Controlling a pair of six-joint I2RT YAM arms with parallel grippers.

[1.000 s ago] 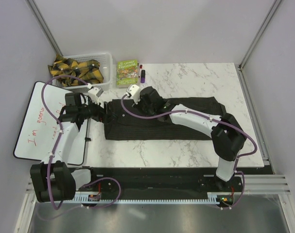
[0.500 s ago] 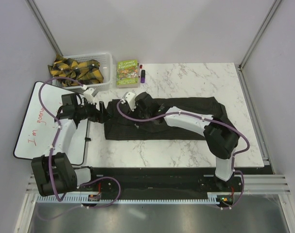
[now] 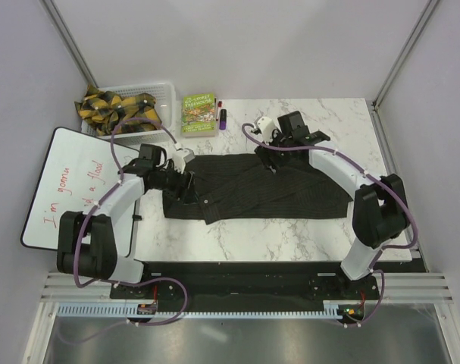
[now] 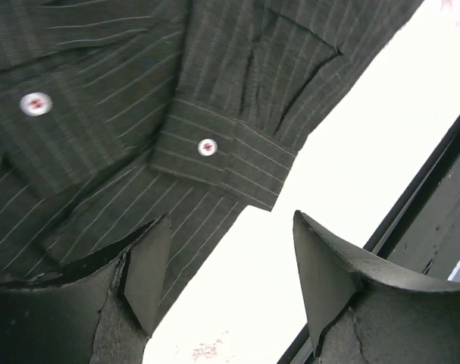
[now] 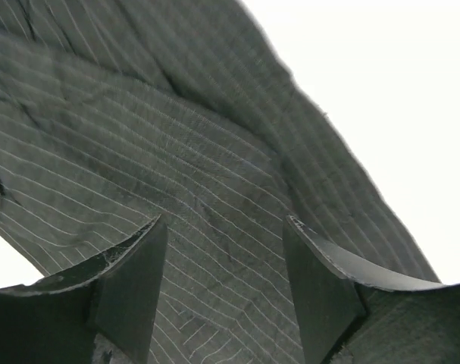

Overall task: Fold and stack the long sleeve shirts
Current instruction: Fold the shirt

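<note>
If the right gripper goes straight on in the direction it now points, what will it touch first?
Most likely the striped shirt: in its wrist view, cloth fills the space ahead of the open right gripper. The gap to it is unclear.

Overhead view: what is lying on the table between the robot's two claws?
Only the dark striped shirt, rumpled, lies between the left gripper and the right gripper. The overhead view shows it.
</note>
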